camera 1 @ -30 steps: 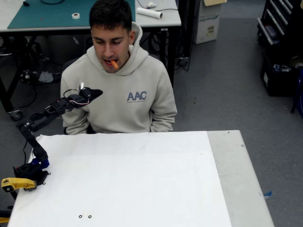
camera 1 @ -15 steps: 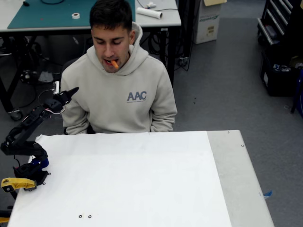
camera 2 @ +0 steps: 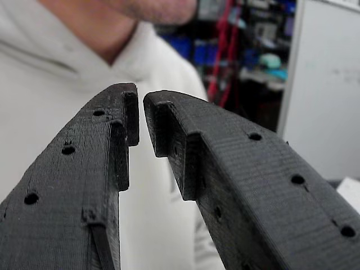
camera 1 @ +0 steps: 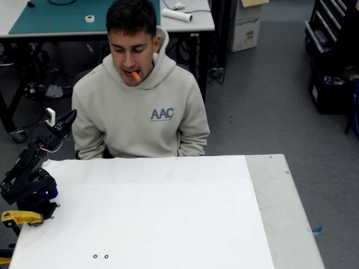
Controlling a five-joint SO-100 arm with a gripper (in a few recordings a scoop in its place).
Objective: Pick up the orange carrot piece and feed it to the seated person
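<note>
The black two-finger gripper [camera 2: 140, 121] has its tips nearly pressed together, with only a thin gap between them and nothing held. In the fixed view the gripper [camera 1: 68, 117] points up and to the right, at the left edge of the white table [camera 1: 168, 224], just beside the sleeve of the seated person in a light beige hoodie [camera 1: 140, 106]. The black arm [camera 1: 28, 174] is folded low over its base at the table's left side. A yellow plastic clamp [camera 1: 19, 217] sits just below the base. In the wrist view the hoodie [camera 2: 50, 84] lies blurred behind the fingers. The small bright-orange carrot piece [camera 1: 135, 75] sticks out of the person's mouth, well apart from the gripper. Behind the person stands a table with a teal mat [camera 1: 61, 17], a white tape roll [camera 1: 90, 18] and a white tube [camera 1: 177, 15].
</note>
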